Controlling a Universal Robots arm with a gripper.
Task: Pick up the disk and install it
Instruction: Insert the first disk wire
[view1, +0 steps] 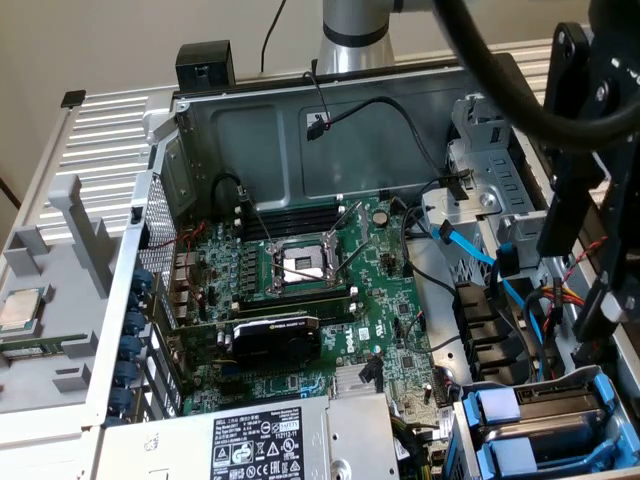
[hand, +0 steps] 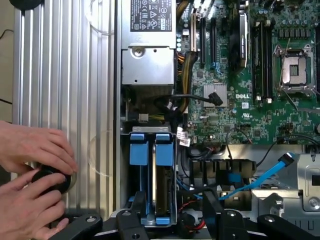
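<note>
In the drive bay (hand: 150, 130) the disk (hand: 163, 186) sits slotted, gripper (hand: 172, 226) above it spread wide and empty; install looks done, seating unconfirmed.

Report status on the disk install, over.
Gripper open, holding nothing, over the drive bay. Disk in its blue carrier, standing in the bay, untouched. Person's hands on a black knob outside the case, apart from the gripper.

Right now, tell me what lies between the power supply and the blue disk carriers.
In the wrist view, a tangle of black and yellow cables fills the gap between the power supply and the blue disk carriers.
</note>
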